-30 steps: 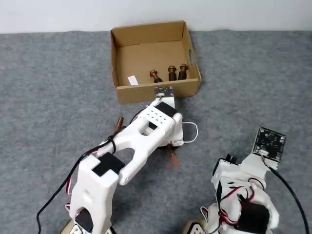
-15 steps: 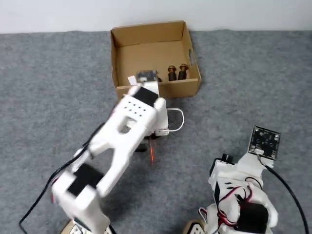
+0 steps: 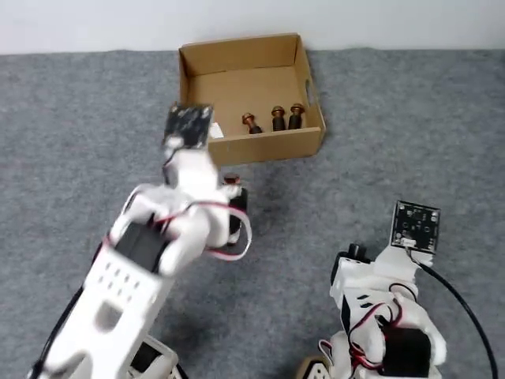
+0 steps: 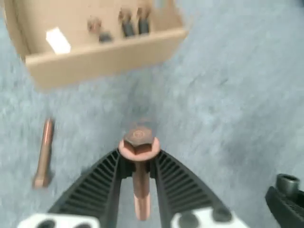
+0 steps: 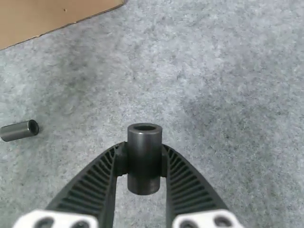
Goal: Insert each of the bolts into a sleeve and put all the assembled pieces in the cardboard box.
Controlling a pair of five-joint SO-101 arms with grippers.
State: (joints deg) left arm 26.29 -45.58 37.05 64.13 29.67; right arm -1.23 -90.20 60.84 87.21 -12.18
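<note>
The left gripper point(image 4: 138, 157) grips a bolt point(image 4: 138, 142) just in front of the box point(image 3: 252, 150). The bolt's head points away from the wrist. The right gripper point(image 5: 144, 153) grips a sleeve point(image 5: 144, 164) toward the table's near edge, with its hole pointing away from the wrist.

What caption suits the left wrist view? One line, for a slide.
Left jaws shut on a copper bolt; a second bolt lies loose on the carpet near the cardboard box.
</note>
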